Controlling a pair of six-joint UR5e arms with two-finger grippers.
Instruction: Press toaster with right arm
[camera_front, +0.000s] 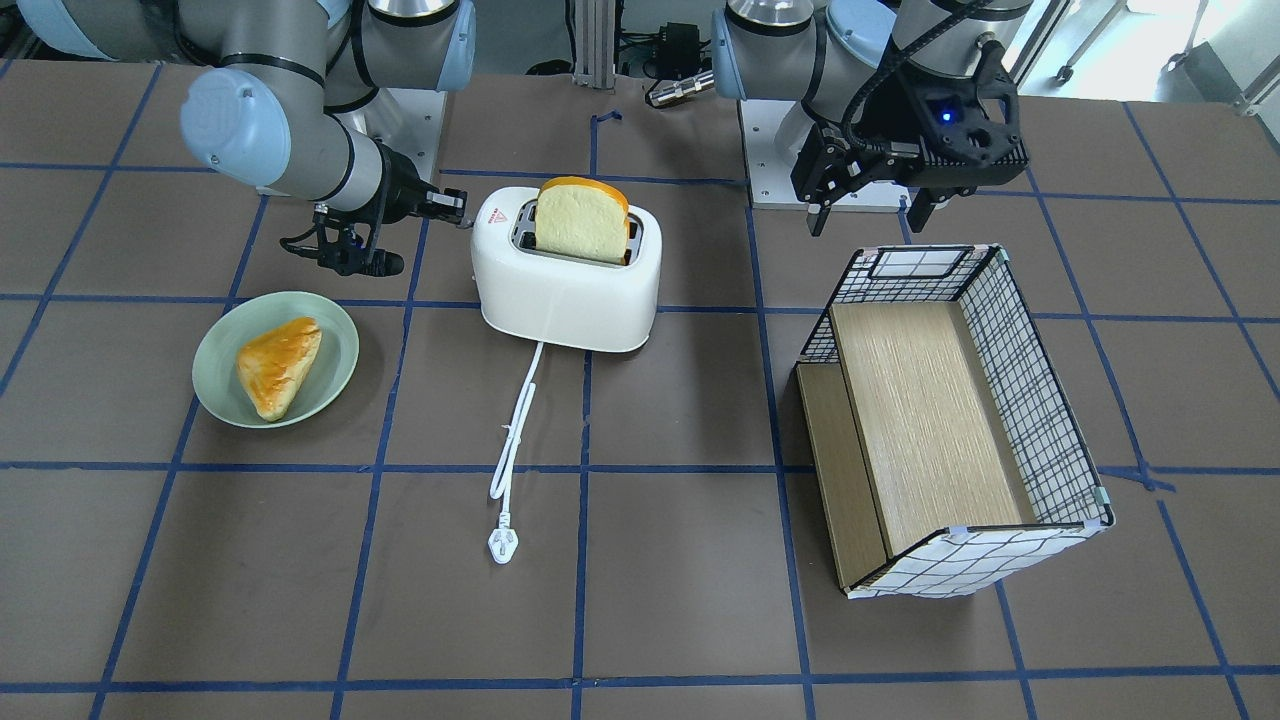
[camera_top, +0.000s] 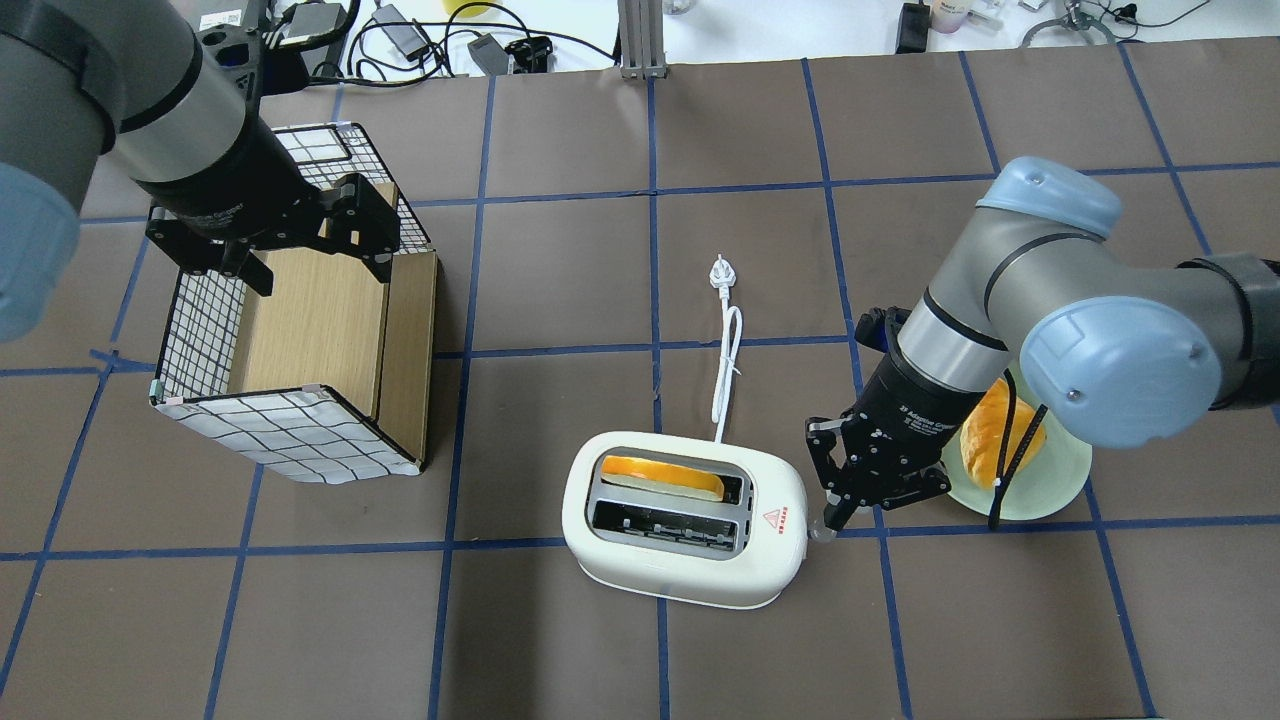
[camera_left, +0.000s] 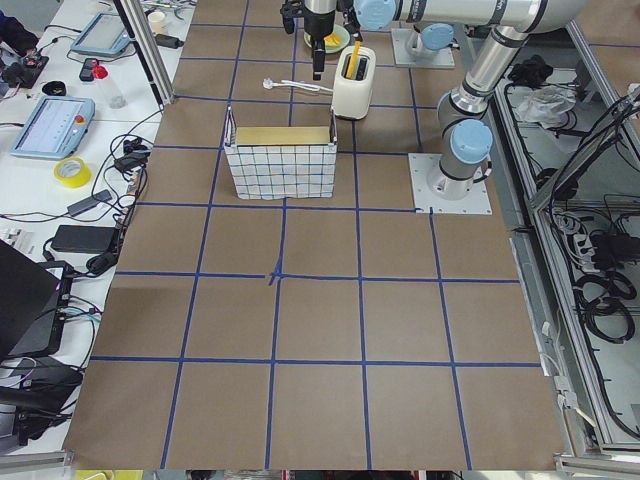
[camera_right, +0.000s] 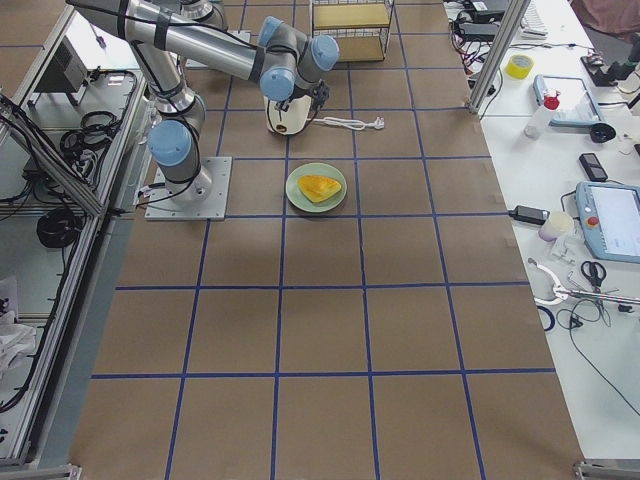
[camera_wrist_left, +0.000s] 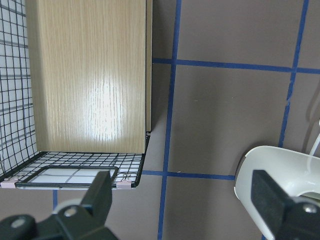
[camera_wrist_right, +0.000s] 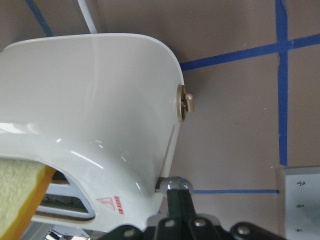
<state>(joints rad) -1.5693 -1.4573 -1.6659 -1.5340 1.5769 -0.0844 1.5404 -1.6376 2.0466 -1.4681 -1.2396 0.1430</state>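
Evidently, the left gripper is held at the upper left of the overhead view, above the grid-patterned box. Its fingers are spread wide and empty, which is judged to leave the table centre free. The toaster is stood at the lower centre, with a bread slice seated high in one slot and the cord laid out unplugged. Its side lever is judged not yet pressed. Just to the right, the right gripper is angled down at that end with fingers shut together on nothing, presumably so that one narrow tip can be set on the small knob. In the right wrist view the fingertips are seen directly behind the lever, touching or all but touching. Farther right, a green plate with a pastry is partly hidden beneath the arm.
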